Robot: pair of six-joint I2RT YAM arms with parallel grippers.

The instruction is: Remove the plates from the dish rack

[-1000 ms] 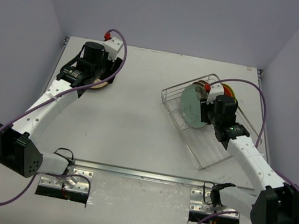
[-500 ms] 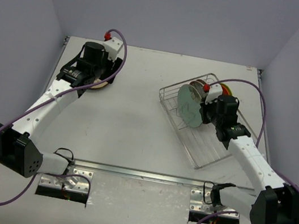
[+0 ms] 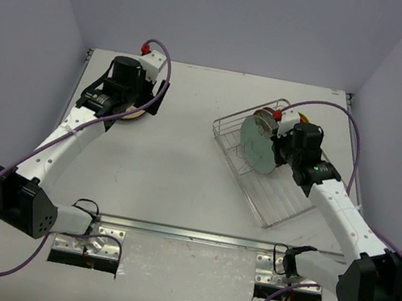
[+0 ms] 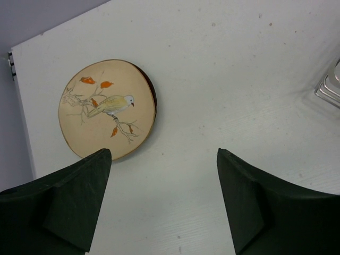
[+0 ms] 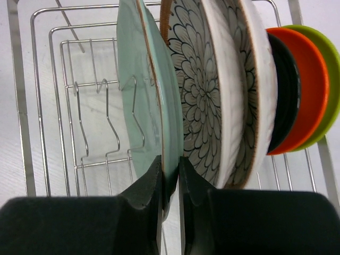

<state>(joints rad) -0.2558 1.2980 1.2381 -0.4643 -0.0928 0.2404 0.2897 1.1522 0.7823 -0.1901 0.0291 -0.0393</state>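
The silver wire dish rack (image 3: 285, 203) stands right of centre and also shows in the right wrist view (image 5: 53, 106). My right gripper (image 5: 171, 172) is shut on the rim of the pale green plate (image 5: 146, 95), which stands upright in the rack (image 3: 257, 144). Behind it stand a patterned cream plate (image 5: 212, 85), a black plate (image 5: 281, 101), an orange plate (image 5: 308, 85) and a lime green plate (image 5: 330, 58). A beige plate with a bird picture (image 4: 106, 109) lies flat on the table at the far left. My left gripper (image 4: 162, 159) is open above the table next to it.
The white table (image 3: 182, 170) has grey walls on three sides. A metal rail (image 3: 187, 233) runs along the near edge between the arm bases. The rack's empty zigzag dividers (image 5: 106, 122) are left of the green plate.
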